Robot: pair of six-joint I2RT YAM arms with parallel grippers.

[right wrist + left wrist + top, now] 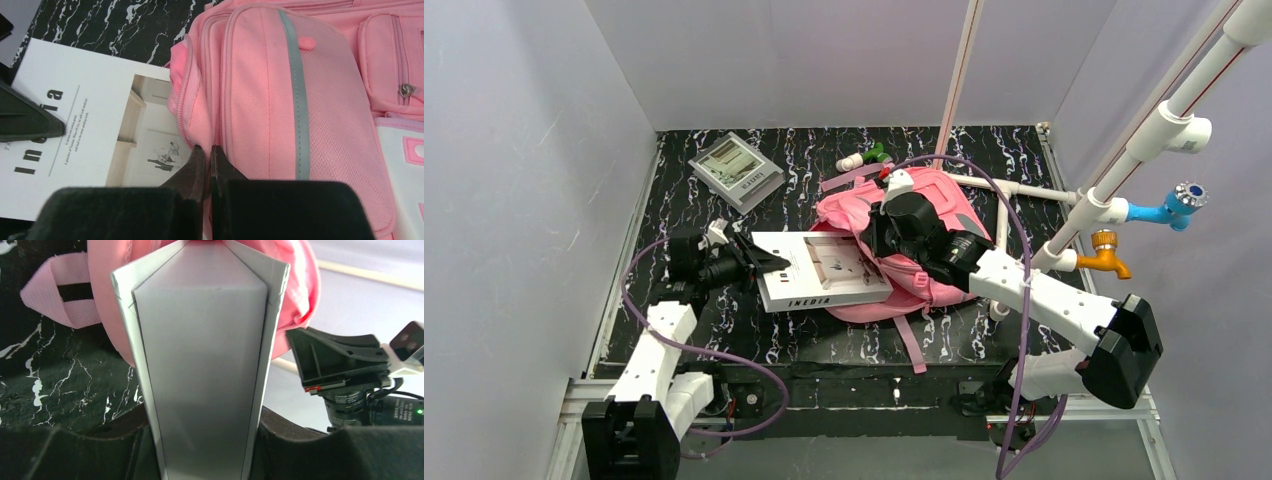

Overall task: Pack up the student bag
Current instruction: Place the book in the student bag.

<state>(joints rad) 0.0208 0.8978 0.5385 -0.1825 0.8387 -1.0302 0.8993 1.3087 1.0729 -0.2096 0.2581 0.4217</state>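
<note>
Left gripper (pixel 762 262) clamps the book (pixel 824 270) edge-on, aimed ahead into the student bag (pixel 310 100); our right gripper (pixel 209 155) pinches its seam, we judge to hold the mouth open.

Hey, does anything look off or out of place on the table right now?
The white book sticks mostly out of the student bag at a slant, held by the left gripper. One bag strap trails loose toward the near edge. Nothing looks spilled or damaged.

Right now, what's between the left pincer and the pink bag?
Only the white book: the left pincer grips one end, and the other end reaches the pink bag. Clearest in the top view.
</note>
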